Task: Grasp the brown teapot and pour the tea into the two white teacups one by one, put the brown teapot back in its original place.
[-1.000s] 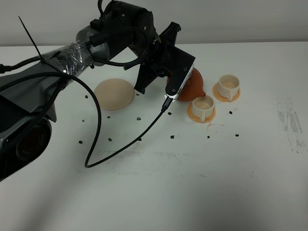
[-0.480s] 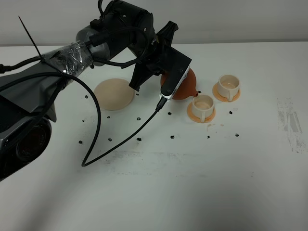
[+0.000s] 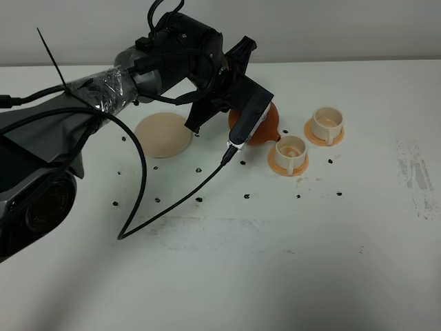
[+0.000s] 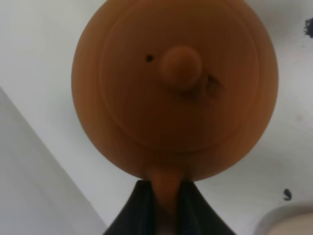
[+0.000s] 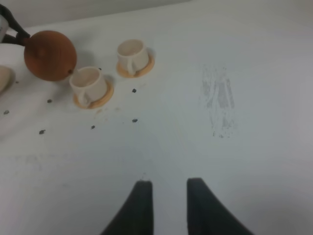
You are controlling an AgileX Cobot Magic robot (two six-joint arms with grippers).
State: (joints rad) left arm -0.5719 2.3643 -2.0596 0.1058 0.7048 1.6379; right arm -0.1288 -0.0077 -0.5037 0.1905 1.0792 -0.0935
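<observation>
Orange-brown clay teapot (image 4: 176, 103), round, squat, smooth and matte.

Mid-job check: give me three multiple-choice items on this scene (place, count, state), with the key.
1. The brown teapot is: A between the cream saucer and the white teacups; B on the cream saucer; C behind both teacups.
2. White teacups: A one; B two; C four.
3. The left tool is: A open; B out of view; C shut on the teapot's handle.
Key: 1 A, the saucer lies bare; 2 B, each on an orange saucer; 3 C, its fingers pinch the handle in the wrist view.
</observation>
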